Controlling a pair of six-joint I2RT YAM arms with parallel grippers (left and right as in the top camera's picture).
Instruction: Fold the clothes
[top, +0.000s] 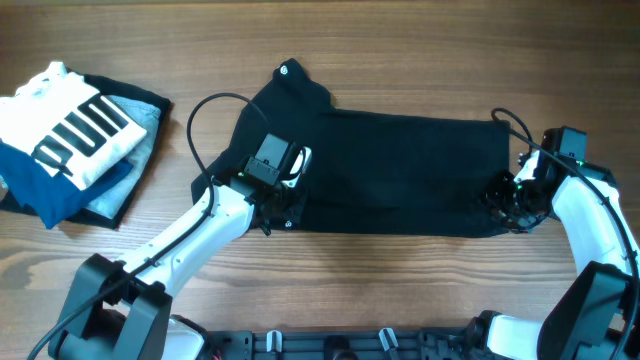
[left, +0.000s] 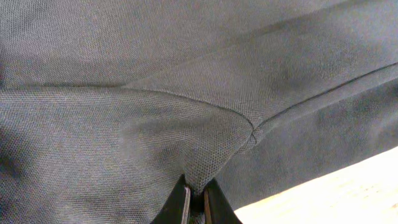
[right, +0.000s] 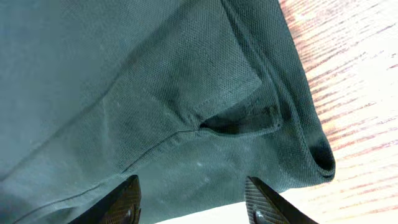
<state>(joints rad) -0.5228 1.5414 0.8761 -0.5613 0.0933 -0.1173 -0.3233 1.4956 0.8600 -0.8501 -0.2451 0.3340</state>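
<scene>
The black T-shirt (top: 400, 170) lies mid-way across the counter (top: 400, 285), seemingly folded once into a long band. Your left fingers (left: 181, 208), nearly closed, pinch fabric at its 8 o'clock corner. Your right fingers (right: 264, 205) spread wide at 3 o'clock, gripping nothing. Crosswise folds likely remain.

The T-shirt (top: 400, 170) is matt black cloth, finely knit, with stitched seams. The table (top: 400, 290) under it is grained wood, faintly glossy. My left arm (top: 205, 222) wears smooth white plastic.

Wooden table (top: 400, 60), black T-shirt (top: 400, 170) spread mid-table, folded garment pile (top: 70, 140) far left (white with black lettering on top)
</scene>
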